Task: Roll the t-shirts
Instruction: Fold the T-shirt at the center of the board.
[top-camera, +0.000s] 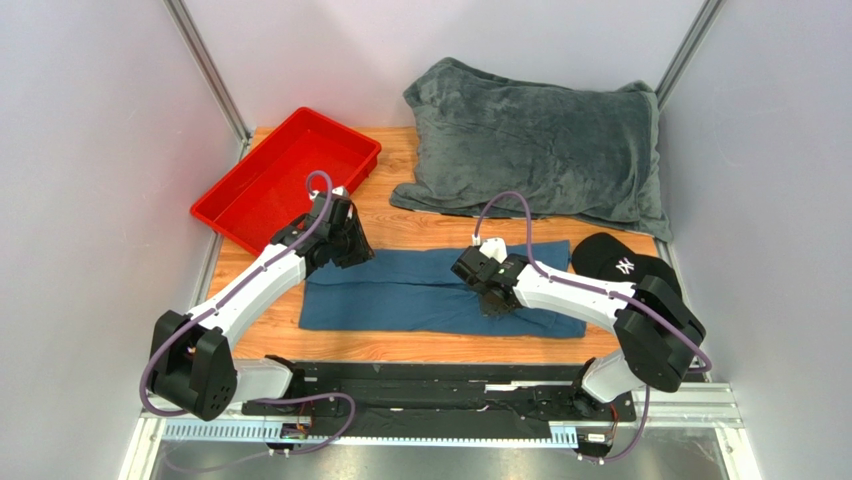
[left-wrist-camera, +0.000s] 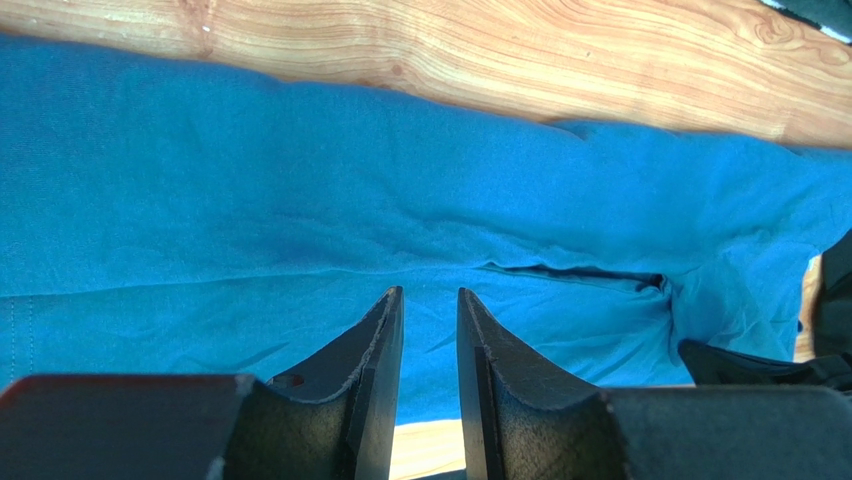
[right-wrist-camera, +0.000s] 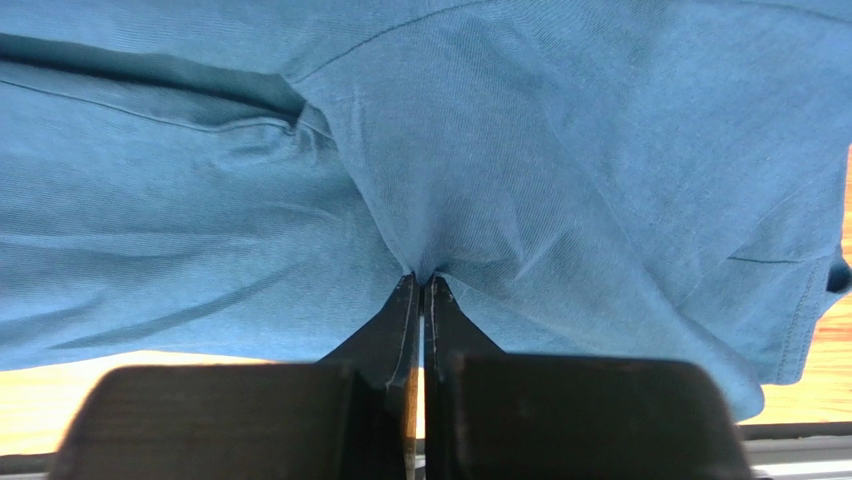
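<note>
The right jaws are clenched, fingertips (right-wrist-camera: 402, 318) pressed together on a small pinch of the t-shirt (top-camera: 420, 290); creases fan out from that point across the cloth. The left jaws stand slightly parted, 1 narrow gap between the fingertips (left-wrist-camera: 385, 335), nothing in it, poised over the shirt's left part near its far edge.

The shirt lies as a long flat band across the near half of the tabletop (top-camera: 400, 346), parallel to the near edge. It is thin, matte teal cotton, limp, with a seam and a dark fold slit showing in both wrist views.

My worry is that the pinch is small and may hold only the top layer. If I pull, I expect that layer to peel away or slip free. With just 1 side gripped, the roll would likely run skewed or drag the whole band over the smooth wood.

The black cap (top-camera: 622, 262), stiff and domed, sits just beside the shirt's right end at the right edge and could snag. The glossy red tray (top-camera: 215, 214) fills the far left corner. The fuzzy grey blanket (top-camera: 540, 150) lies along the far edge.
</note>
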